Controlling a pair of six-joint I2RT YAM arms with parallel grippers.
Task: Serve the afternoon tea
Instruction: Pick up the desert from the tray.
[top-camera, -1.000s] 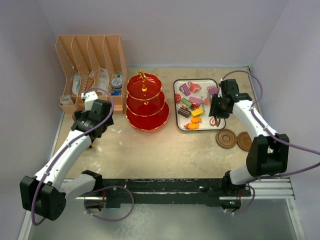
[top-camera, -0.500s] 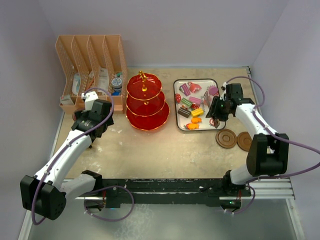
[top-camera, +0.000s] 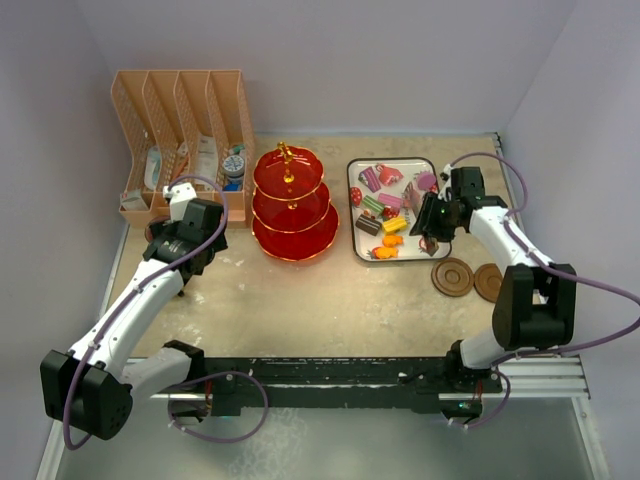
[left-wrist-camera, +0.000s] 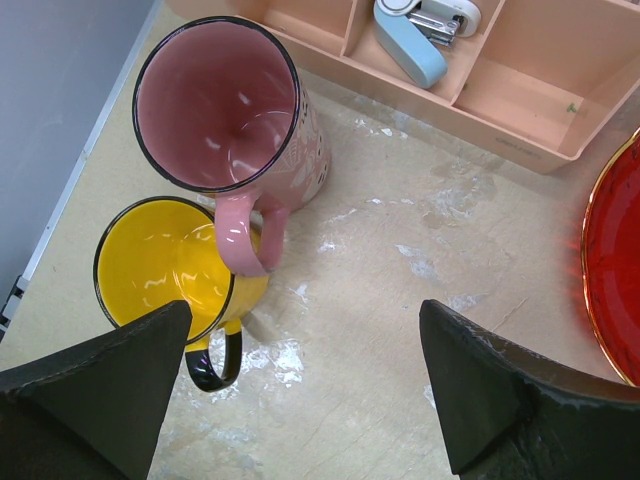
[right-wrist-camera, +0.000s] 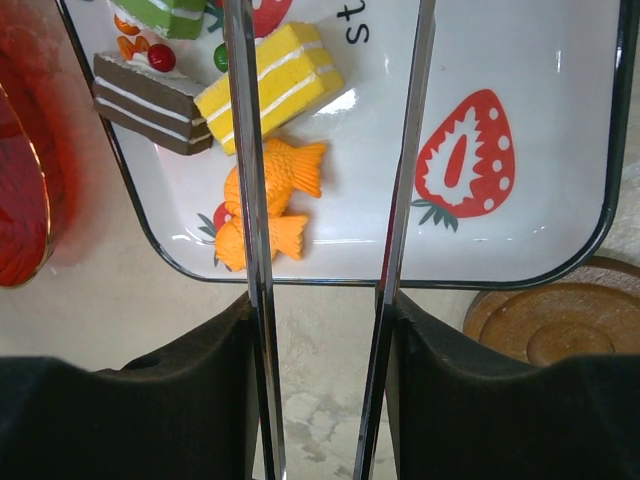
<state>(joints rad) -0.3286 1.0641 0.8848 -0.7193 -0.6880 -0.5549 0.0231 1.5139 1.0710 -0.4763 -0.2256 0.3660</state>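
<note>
Beige bench (top-camera: 330, 300): the red stand (top-camera: 292, 205) at the middle of its far edge is bare, so picking a first toy cake (right-wrist-camera: 300, 70) off the tray (right-wrist-camera: 540, 60) beside it seems the step now. The right end effector (right-wrist-camera: 318, 300) is half shut on the metal tongs (right-wrist-camera: 409, 150), blades apart above the tray, and must next pinch one cake softly. The left end effector (left-wrist-camera: 305, 310), wide open and empty, hangs above the pink mug (left-wrist-camera: 215, 100) and yellow mug (left-wrist-camera: 160, 265) near the left edge.
</note>
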